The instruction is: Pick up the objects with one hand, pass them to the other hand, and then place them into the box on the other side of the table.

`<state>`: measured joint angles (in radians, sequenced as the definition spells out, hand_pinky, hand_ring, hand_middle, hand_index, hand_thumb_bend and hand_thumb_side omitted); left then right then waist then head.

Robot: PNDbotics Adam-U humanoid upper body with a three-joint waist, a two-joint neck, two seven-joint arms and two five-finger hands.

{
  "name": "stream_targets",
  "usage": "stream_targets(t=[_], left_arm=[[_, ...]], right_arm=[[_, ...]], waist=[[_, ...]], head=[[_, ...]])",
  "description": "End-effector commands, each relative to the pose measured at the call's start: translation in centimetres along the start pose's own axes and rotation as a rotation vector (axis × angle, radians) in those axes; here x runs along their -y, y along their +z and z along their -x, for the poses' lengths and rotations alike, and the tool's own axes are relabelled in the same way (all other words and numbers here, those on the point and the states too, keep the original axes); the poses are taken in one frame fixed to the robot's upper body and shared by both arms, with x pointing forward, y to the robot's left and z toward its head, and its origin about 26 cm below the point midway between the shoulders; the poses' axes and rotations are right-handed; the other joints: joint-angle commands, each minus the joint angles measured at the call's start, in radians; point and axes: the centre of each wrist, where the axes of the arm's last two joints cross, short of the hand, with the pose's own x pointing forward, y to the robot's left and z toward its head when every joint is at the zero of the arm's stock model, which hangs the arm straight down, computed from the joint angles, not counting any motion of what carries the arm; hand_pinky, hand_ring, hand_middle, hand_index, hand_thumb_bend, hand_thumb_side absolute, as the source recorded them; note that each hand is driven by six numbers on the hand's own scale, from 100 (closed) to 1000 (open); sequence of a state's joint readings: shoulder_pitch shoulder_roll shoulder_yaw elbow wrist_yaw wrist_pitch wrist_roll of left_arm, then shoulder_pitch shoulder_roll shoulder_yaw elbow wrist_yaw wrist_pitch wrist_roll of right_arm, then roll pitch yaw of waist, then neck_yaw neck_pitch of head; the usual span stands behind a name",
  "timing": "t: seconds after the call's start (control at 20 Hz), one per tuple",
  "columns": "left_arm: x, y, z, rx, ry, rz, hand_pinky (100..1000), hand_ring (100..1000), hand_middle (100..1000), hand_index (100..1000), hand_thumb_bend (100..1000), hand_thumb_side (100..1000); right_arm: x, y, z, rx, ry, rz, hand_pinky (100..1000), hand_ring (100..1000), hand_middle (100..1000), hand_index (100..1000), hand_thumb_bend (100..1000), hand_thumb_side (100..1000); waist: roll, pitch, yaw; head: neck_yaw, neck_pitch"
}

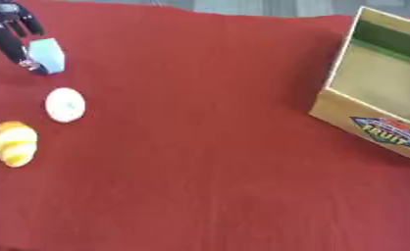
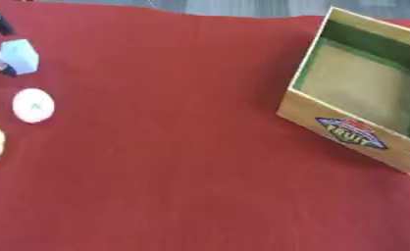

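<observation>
My left hand (image 1: 9, 30) is at the far left corner of the red table. Its fingers are spread open at a pale blue block (image 1: 48, 55), with one dark fingertip showing under the block's lower edge. Whether the block is lifted or rests on the cloth I cannot tell. Nearer to me lies a white round object (image 1: 65, 104), and below it a yellow-orange striped object (image 1: 13, 143) at the left edge. A wooden box (image 2: 354, 135) with a "FRUIT" label stands tilted at the right, with nothing inside. My right hand shows in no view.
A red cloth (image 1: 208, 162) covers the whole table. The table's far edge runs along the top, with grey floor (image 1: 269, 6) beyond it.
</observation>
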<state>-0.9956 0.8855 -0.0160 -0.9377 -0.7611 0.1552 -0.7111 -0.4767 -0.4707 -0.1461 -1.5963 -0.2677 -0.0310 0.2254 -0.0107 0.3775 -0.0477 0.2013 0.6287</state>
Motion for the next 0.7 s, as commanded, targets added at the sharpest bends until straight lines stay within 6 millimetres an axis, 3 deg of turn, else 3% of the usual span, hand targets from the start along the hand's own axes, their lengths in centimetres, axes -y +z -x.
stream_targets(t=[0.05, 0.7], left_arm=[[-2.6, 1.8, 1.4, -0.045, 0.020, -0.084, 889, 824, 780, 797, 659, 100], [-1.9, 1.2, 3.5, -0.142, 0.077, -0.091, 889, 828, 783, 793, 632, 100]], right_arm=[[0.8, -0.5, -1.5, 0.033, 0.048, -0.013, 872, 863, 749, 892, 358, 264], [0.5, -0.8, -1.5, 0.037, 0.056, -0.022, 871, 860, 744, 891, 353, 274]], waist=[[0.015, -0.001, -0.004], [0.026, 0.023, -0.030]], head=[[0.020, -0.021], [0.068, -0.029]])
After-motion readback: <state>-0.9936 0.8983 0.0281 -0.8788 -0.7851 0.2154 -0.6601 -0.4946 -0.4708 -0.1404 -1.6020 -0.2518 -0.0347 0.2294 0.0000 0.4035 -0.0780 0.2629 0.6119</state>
